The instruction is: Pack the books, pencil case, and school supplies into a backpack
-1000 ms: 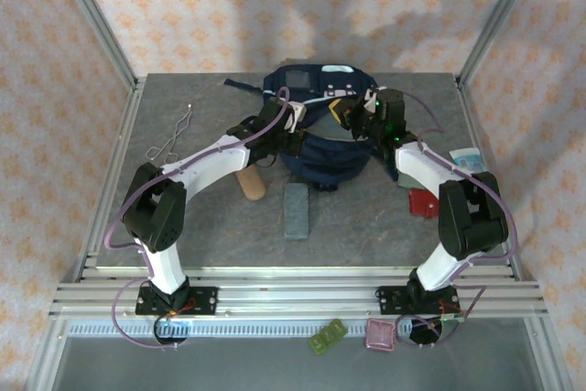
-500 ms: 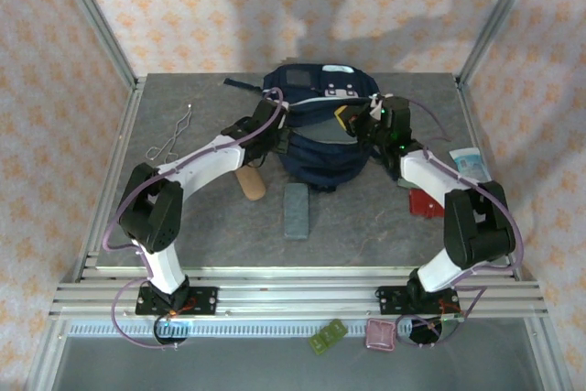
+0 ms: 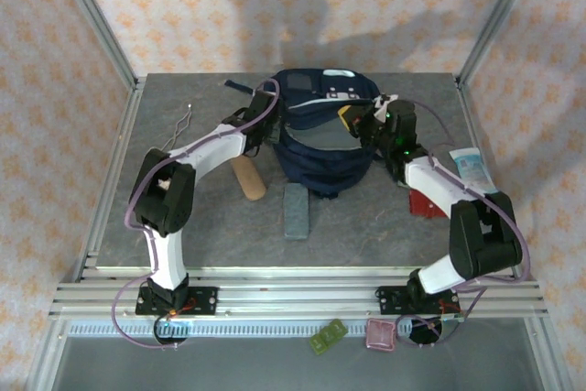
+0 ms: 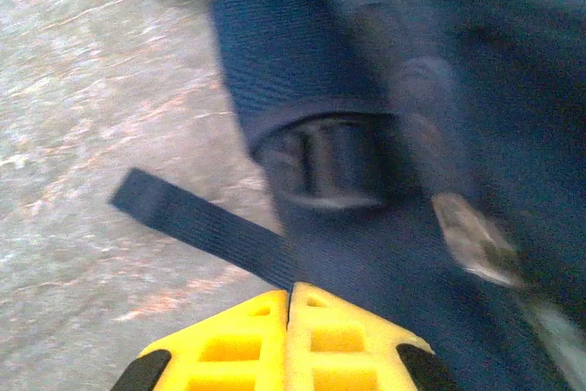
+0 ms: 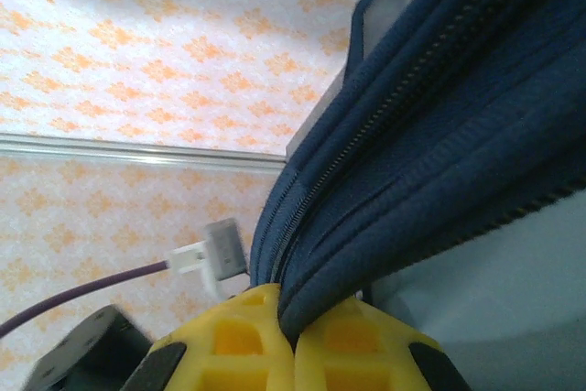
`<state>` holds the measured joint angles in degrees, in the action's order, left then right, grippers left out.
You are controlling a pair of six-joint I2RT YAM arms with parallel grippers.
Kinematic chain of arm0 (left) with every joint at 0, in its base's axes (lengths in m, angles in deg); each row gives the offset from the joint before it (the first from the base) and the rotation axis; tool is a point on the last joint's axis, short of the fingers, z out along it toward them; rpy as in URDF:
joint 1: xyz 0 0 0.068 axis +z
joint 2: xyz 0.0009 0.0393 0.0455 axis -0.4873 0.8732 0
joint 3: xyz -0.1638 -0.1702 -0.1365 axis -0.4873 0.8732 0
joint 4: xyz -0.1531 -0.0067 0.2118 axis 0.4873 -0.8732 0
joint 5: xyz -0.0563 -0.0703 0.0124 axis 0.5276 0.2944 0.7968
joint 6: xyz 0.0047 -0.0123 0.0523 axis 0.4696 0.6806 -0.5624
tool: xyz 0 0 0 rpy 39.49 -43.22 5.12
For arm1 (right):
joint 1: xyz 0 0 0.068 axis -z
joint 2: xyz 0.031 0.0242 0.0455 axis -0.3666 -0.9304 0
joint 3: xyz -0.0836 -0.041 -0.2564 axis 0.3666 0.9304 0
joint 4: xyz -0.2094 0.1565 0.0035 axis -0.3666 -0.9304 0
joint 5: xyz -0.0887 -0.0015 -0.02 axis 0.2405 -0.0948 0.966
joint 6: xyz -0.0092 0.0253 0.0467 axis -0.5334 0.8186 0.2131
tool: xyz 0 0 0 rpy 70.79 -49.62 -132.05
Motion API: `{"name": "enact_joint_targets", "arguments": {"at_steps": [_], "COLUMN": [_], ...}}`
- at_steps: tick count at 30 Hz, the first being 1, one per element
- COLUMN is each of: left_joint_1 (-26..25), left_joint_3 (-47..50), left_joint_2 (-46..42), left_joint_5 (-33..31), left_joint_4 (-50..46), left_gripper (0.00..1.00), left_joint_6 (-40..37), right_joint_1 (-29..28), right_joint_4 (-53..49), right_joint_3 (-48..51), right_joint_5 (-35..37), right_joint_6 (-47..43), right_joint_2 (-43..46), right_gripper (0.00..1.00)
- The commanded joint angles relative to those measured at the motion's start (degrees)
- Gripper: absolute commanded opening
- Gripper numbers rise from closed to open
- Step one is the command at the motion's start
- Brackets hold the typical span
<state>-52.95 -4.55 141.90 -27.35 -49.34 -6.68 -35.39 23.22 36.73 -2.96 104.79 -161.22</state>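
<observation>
Backpack (image 3: 322, 160), one, pinched by left pincer (image 4: 291, 292), right pincer (image 5: 289, 310).

The backpack's (image 3: 325, 157) mouth has opened wider; its front wall is now taut and more grey lining shows. The left end effector (image 3: 267, 132) has shifted leftward, and its arm has lifted off the tan case (image 3: 247, 179), leaving it more exposed. The right arm's elbow has swung outward.

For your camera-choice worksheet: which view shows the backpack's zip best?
Right wrist: the zip runs close and sharp along the backpack rim. The top view shows the whole backpack, zip too small to follow. Left wrist shows blurred fabric, a strap and a buckle.
</observation>
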Motion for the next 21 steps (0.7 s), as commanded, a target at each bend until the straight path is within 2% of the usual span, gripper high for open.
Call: {"name": "enact_joint_targets", "arguments": {"at_steps": [1,5,10,15,21], "left_joint_1": [3.3,1.9,-4.0,-9.1,-11.4], "left_joint_3": [-2.0,2.2,8.2,10.8,8.2], "left_joint_2": [2.5,-4.2,-14.7,-18.7,-15.7], "left_joint_5": [-5.8,-2.6,-0.6,3.1,8.9], "left_joint_4": [-2.0,1.5,7.3,12.3,13.8], "left_gripper": [0.01,0.39,0.64,0.78,0.82], "left_joint_6": [2.1,1.3,-5.5,-16.4,-27.0], "right_joint_1": [1.1,1.1,1.1,1.1,1.1], "right_joint_4": [6.9,4.4,4.0,3.5,1.7], "right_joint_3": [-1.8,-3.6,-4.9,-7.2,-8.0], "right_joint_5": [1.3,0.0,-1.7,-3.5,-4.2], "right_joint_6": [-1.1,-1.9,-2.4,-3.1,-4.2], "right_joint_2": [3.6,1.0,-1.7,-2.6,-1.7], "right_gripper": [0.0,0.0,0.0,0.0,0.0]}}
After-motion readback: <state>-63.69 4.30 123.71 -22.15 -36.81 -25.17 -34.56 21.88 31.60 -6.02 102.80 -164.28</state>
